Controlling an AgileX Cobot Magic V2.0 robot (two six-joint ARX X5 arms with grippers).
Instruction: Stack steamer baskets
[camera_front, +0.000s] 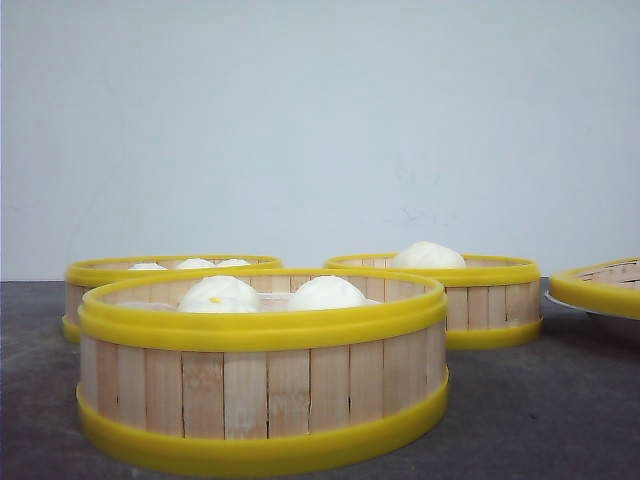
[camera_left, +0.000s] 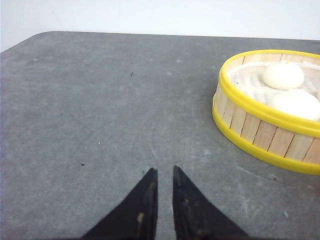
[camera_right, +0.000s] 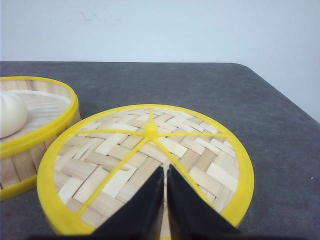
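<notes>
Three steamer baskets with pale slats and yellow rims stand on the dark table. The nearest basket holds three white buns. Behind it are a back-left basket with several buns and a back-right basket with one bun. My left gripper is shut on nothing, low over bare table, with a basket off to one side. Shut and empty as well, my right gripper hovers over a woven yellow-rimmed lid, and a basket stands beside that. Neither gripper shows in the front view.
At the front view's right edge the yellow-rimmed lid rests on a white plate. A pale wall stands behind the table. The table's rounded far corners show in both wrist views.
</notes>
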